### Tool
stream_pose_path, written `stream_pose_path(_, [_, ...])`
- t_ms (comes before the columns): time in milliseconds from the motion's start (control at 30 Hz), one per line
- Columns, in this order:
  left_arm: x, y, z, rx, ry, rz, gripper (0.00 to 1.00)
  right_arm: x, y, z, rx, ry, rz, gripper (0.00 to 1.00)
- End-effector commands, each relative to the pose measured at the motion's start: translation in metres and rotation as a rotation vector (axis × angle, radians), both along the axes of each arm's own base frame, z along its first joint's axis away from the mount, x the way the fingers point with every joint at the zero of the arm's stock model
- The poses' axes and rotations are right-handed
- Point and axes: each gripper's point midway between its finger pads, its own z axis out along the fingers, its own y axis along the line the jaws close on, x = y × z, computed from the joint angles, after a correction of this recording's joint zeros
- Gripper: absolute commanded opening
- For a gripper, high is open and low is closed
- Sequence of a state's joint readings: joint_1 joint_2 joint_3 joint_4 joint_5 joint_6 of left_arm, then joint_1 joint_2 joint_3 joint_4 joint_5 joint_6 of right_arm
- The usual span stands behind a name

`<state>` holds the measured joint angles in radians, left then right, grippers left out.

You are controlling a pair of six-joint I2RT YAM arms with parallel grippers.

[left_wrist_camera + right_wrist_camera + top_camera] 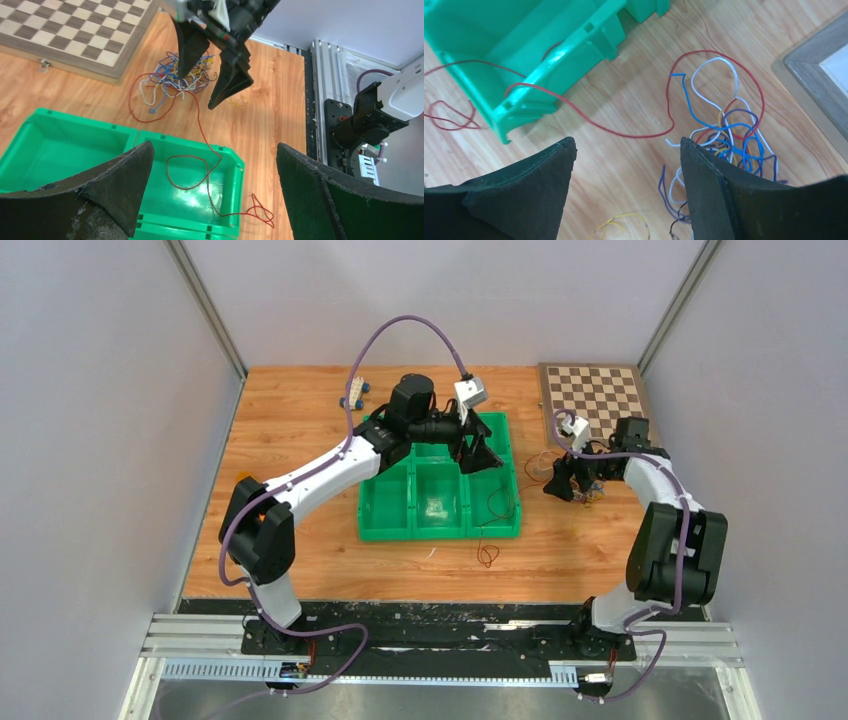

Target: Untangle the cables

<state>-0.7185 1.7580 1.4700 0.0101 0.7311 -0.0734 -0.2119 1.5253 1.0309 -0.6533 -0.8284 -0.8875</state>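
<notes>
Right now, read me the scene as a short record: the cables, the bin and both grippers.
tangle: blue, white, red, purple and yellow cables heaped on the table beside the chessboard
red cable: runs from the tangle, across the bin's end compartment nearest it, out onto the table
bin: green, mid-table
left gripper: open, empty, above the bin
right gripper: open, empty, over the tangle

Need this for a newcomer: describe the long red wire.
Find the big green tray. A red wire crosses its right end, from the tangle by the chessboard to a small loop on the table. It alone stretches out of the bundle.
</notes>
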Motion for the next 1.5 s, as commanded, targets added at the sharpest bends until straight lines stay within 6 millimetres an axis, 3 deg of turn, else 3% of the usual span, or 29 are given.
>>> stream_pose_path(0, [-0.002,0.011,0.034,-0.060,-0.058,0.009,1.00,0.034,0.002,-0.008,-0.081,-0.125,0.092,0.74])
stream_pose_path(133, [0.005,0.020,0.038,-0.070,-0.043,0.036,1.00,0.042,0.008,-0.023,-0.106,-0.126,0.148,0.64])
stream_pose_path(233, [0.013,0.028,0.041,-0.080,-0.048,0.059,1.00,0.043,0.007,-0.022,-0.119,-0.137,0.156,0.31])
stream_pose_path(333, [0.015,0.033,0.039,-0.079,-0.075,0.061,1.00,0.044,0.011,0.001,-0.096,-0.178,0.151,0.01])
stream_pose_path(400, [0.010,0.035,0.040,-0.081,-0.115,0.034,1.00,0.039,0.019,0.029,-0.053,-0.217,0.151,0.00])
stream_pose_path(500, [0.006,0.035,0.045,-0.083,-0.181,-0.001,1.00,0.024,0.034,0.089,0.028,-0.307,0.151,0.00])
stream_pose_path(600, [-0.001,0.025,0.045,-0.054,-0.237,-0.040,1.00,0.005,0.046,0.127,0.080,-0.364,0.163,0.00])
stream_pose_path(700, [-0.006,0.012,0.049,-0.054,-0.261,-0.061,1.00,-0.009,0.053,0.145,0.099,-0.383,0.163,0.00])
stream_pose_path(900, [-0.016,-0.019,0.046,-0.107,-0.149,-0.081,1.00,-0.029,0.065,0.165,0.141,-0.386,0.166,0.00])
stream_pose_path(1133, [-0.011,-0.054,0.030,-0.111,-0.079,-0.089,0.98,-0.043,0.079,0.176,0.160,-0.389,0.183,0.00])
stream_pose_path(1200, [-0.014,-0.061,0.028,-0.111,-0.041,-0.104,0.92,-0.044,0.081,0.176,0.167,-0.381,0.184,0.00])
stream_pose_path(1267, [-0.016,-0.065,0.021,-0.101,-0.015,-0.114,0.79,-0.044,0.082,0.177,0.172,-0.377,0.182,0.00])
stream_pose_path(1333, [-0.017,-0.066,0.018,-0.094,0.004,-0.119,0.58,-0.045,0.081,0.176,0.171,-0.371,0.175,0.00])
stream_pose_path(1367, [-0.020,-0.065,0.021,-0.097,0.005,-0.129,0.34,-0.045,0.080,0.174,0.164,-0.368,0.167,0.00])
stream_pose_path(1400, [-0.022,-0.063,0.025,-0.102,0.001,-0.135,0.19,-0.043,0.077,0.169,0.150,-0.356,0.146,0.03])
stream_pose_path(1433, [-0.025,-0.059,0.039,-0.122,-0.019,-0.141,0.04,-0.041,0.071,0.161,0.133,-0.339,0.119,0.16])
stream_pose_path(1467, [-0.028,-0.055,0.044,-0.135,-0.033,-0.148,0.02,-0.040,0.064,0.149,0.117,-0.311,0.093,0.38])
